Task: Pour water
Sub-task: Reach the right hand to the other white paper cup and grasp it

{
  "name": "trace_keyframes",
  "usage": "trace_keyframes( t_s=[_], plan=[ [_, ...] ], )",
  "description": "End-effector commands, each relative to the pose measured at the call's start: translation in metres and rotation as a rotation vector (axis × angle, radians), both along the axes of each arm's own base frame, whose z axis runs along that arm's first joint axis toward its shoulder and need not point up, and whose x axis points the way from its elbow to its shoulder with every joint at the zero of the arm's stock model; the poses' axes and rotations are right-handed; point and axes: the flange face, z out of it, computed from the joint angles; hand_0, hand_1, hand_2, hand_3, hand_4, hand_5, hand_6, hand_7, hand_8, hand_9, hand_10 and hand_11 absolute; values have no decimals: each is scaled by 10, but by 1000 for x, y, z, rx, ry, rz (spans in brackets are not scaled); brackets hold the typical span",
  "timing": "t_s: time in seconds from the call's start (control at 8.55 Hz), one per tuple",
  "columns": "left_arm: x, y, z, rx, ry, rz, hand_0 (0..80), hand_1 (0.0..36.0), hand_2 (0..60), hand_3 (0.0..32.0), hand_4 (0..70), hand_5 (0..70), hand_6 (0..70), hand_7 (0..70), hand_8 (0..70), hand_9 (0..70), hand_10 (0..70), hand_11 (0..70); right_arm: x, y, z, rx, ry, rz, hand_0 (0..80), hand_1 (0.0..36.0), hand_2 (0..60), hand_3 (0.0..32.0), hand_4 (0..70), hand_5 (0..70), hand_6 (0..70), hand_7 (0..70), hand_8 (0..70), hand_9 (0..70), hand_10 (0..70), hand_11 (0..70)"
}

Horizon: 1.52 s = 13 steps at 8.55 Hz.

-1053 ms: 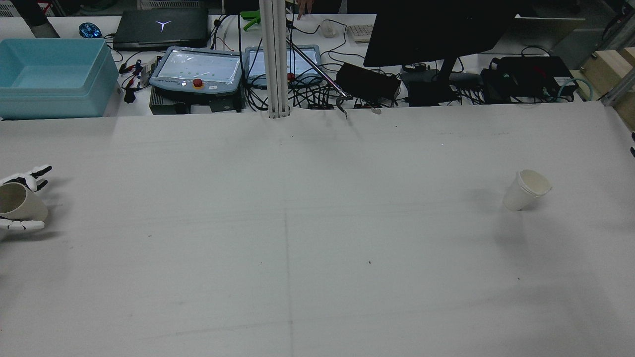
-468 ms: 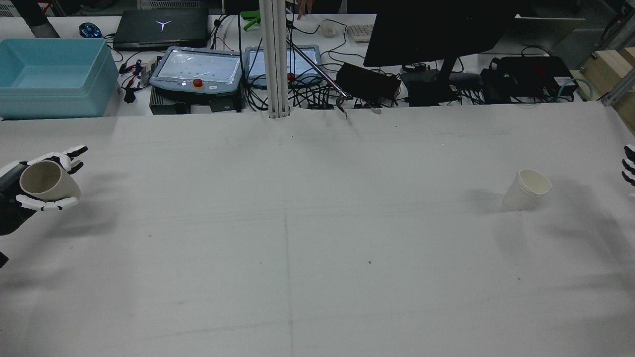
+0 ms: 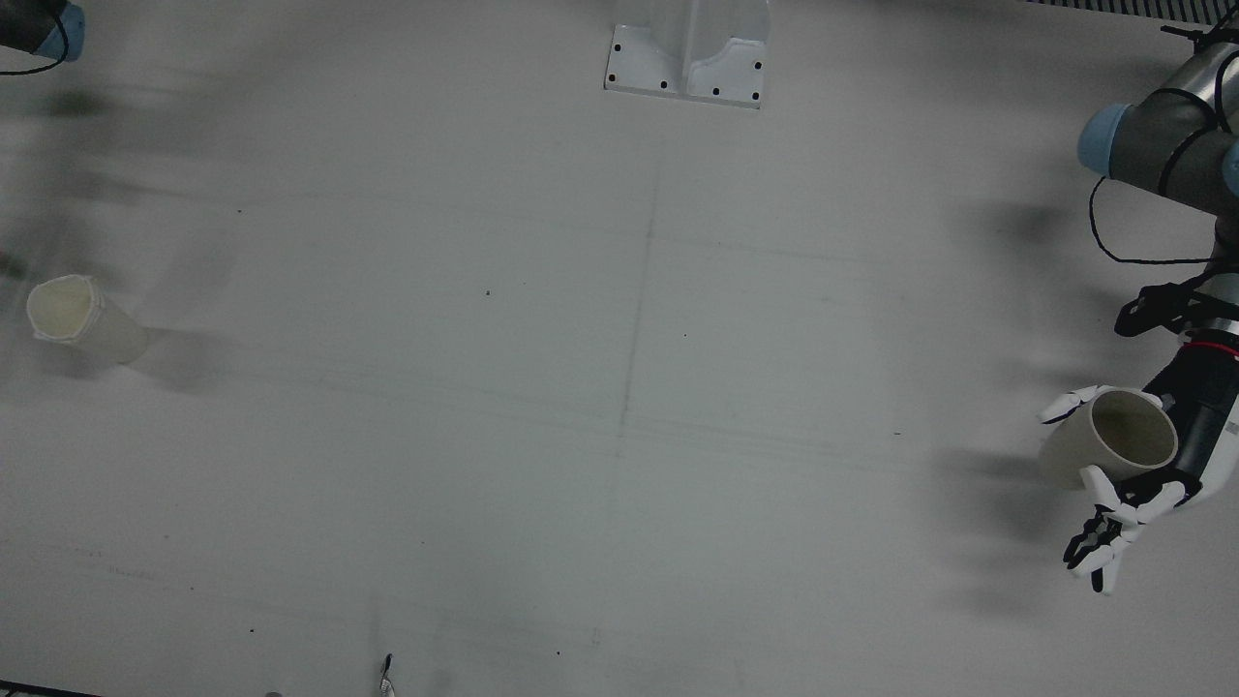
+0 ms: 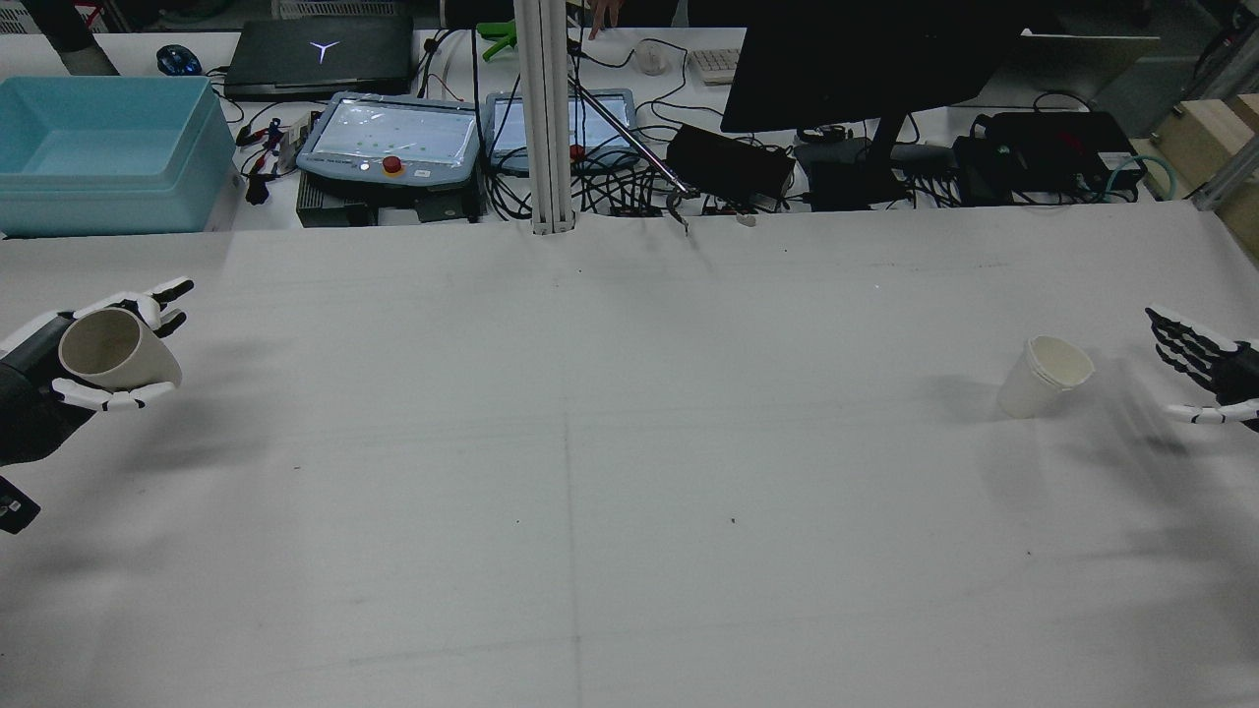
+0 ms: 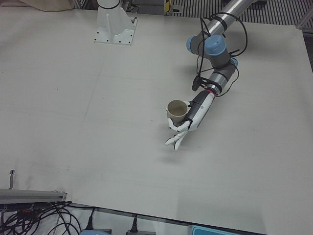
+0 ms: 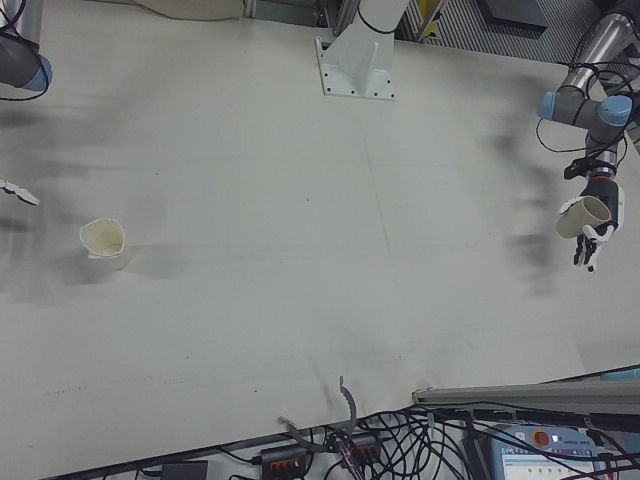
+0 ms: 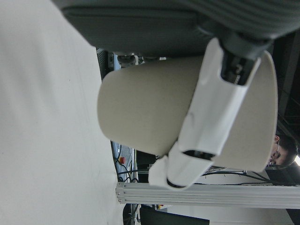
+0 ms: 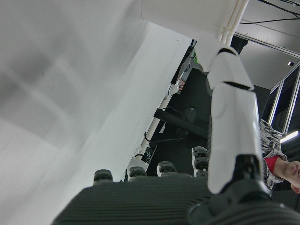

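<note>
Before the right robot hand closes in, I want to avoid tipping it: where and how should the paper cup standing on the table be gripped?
Grip the standing paper cup around its side wall, about mid-height below the rim, coming in sideways from the outer table edge where the open right robot hand already is. The cup stands upright, mouth up, with free space around it, so the wall is probably safest.

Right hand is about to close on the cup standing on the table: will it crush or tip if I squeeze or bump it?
The cup looks like thin paper, and its rim already looks slightly out of round, so a hard squeeze would probably dent it. It stands free and seems light, so a bump from the right hand would likely tip or slide it.
</note>
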Motion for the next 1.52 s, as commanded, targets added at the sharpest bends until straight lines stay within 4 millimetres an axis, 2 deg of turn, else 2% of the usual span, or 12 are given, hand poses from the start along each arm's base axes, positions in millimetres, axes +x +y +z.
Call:
trace_keyframes(
  t_s=[0.0, 0.12, 0.35, 0.59, 0.7, 0.82, 0.94, 1.05, 1.17, 1.29, 1.4],
  plan=[
    [0, -1, -1, -7, 12, -5, 800, 360, 600, 0, 304, 700, 120, 120, 16, 10, 37, 100, -37, -17, -30, 42, 18, -46, 614, 320, 185, 0, 0, 70, 58, 12, 1, 0, 0, 0],
    [0, -1, -1, -6, 13, -6, 800, 360, 600, 0, 305, 700, 119, 119, 16, 9, 37, 100, -56, -21, -39, 44, 7, -42, 631, 338, 217, 0, 0, 76, 81, 76, 6, 1, 0, 0],
    [0, -2, 1, -3, 18, -7, 800, 360, 600, 0, 302, 700, 120, 119, 17, 9, 39, 103, -104, -31, -73, 53, -14, -46, 642, 355, 232, 0, 0, 80, 75, 68, 5, 0, 0, 0],
    [-2, -2, 3, -13, 35, -5, 800, 360, 600, 0, 298, 700, 120, 119, 19, 9, 39, 103, -154, -33, -106, 72, -37, -46, 671, 360, 244, 0, 0, 87, 83, 80, 6, 2, 0, 0],
    [-4, -1, 3, -10, 39, -7, 800, 360, 600, 0, 296, 700, 119, 118, 18, 9, 39, 103, -174, -33, -117, 76, -46, -51, 668, 360, 250, 0, 0, 90, 86, 80, 7, 2, 0, 0],
    [-6, 0, 7, -18, 47, -5, 800, 360, 600, 0, 295, 700, 118, 116, 18, 9, 39, 103, -187, -33, -136, 83, -49, -43, 686, 360, 265, 0, 0, 97, 114, 132, 12, 12, 0, 0],
    [-7, 1, 9, -22, 49, -4, 800, 360, 600, 0, 296, 700, 118, 118, 18, 9, 39, 103, -193, -33, -154, 68, -37, -42, 784, 360, 294, 0, 0, 117, 167, 235, 24, 36, 0, 0],
    [-7, 2, 9, -22, 51, -5, 800, 360, 600, 0, 293, 700, 116, 115, 18, 9, 39, 103, -195, -34, -167, 60, -30, -42, 800, 360, 392, 0, 2, 165, 302, 449, 184, 266, 0, 0],
    [-9, 3, 11, -21, 52, -5, 800, 360, 600, 0, 287, 700, 113, 113, 18, 8, 39, 102, -196, -35, -177, 68, -36, -43, 800, 360, 534, 0, 13, 203, 406, 607, 354, 493, 0, 0],
    [-9, 4, 11, -20, 53, -5, 800, 360, 600, 0, 284, 700, 112, 110, 19, 8, 38, 102, -197, -36, -187, 84, -46, -42, 800, 360, 600, 0, 0, 245, 486, 700, 502, 689, 32, 95],
    [-9, 4, 9, -21, 54, -7, 800, 360, 600, 0, 285, 700, 112, 109, 18, 7, 38, 102, -199, -37, -203, 111, -47, -39, 800, 360, 600, 0, 0, 243, 469, 671, 485, 663, 14, 71]
  ],
)
